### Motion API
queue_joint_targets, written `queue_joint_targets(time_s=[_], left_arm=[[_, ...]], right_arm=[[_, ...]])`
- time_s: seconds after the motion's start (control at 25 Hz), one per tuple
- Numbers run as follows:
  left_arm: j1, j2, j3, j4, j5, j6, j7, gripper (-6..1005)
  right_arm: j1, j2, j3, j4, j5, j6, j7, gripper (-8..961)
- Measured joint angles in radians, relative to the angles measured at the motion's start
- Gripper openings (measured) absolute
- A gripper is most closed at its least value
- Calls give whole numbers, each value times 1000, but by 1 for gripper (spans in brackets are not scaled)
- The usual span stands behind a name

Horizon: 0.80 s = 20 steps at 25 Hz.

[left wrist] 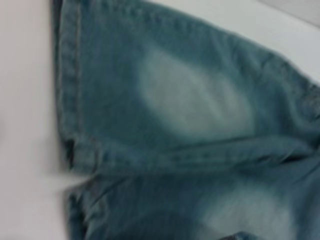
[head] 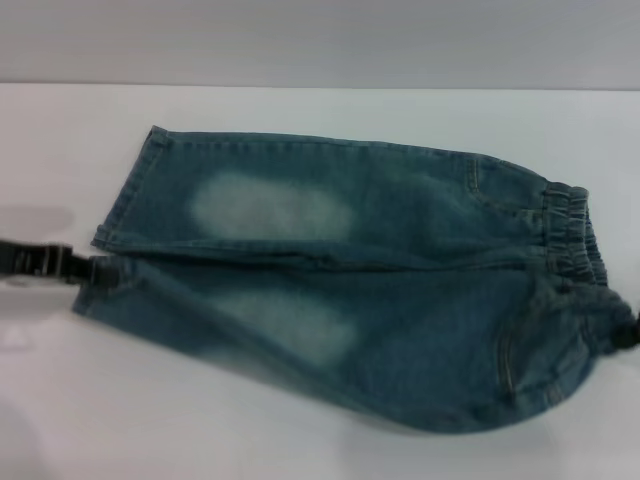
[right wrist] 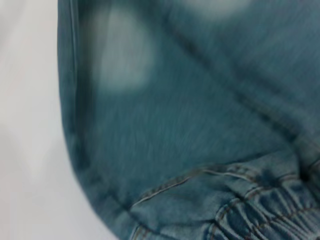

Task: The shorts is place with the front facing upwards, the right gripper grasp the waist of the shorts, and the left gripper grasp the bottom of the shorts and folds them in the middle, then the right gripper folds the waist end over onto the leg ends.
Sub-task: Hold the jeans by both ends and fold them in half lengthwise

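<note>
Blue denim shorts (head: 380, 270) lie on the white table with the front up. The two leg ends (head: 125, 190) point left and the crinkled elastic waist (head: 570, 225) points right. My left gripper (head: 95, 268) reaches in from the left edge and is shut on the near leg's hem. At the far right, my right gripper (head: 625, 328) shows only as a black tip, with the near waist corner bunched into it. The near half casts a shadow and looks slightly raised. The left wrist view shows the far hem (left wrist: 70, 85) close up. In the right wrist view I see the waist (right wrist: 260, 210).
The white table (head: 300, 440) runs around the shorts, with bare surface in front and to the left. A grey wall (head: 320, 40) stands behind the far table edge.
</note>
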Motion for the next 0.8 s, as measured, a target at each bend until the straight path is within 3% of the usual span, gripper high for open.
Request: queue_joint_targets(time_s=[0.24,0.4,0.56,0.8], left_arm=[[-23,6,-107,-4,-99,23,9,32],[-26,7,-118,-3,-189,-51,27,32],[-25,-13,-118,-4,-256,-183,74,33],[-35,-64,-113,-3,-288,-340,160,33]], right_arm=[[-90,-5,179,130,249,82,-142,3],[-146,15,207,220,431,186,-248,2],[-172,54,210,325,662,291,-377,2],[-159,141,211,404,865,455,-549,3]])
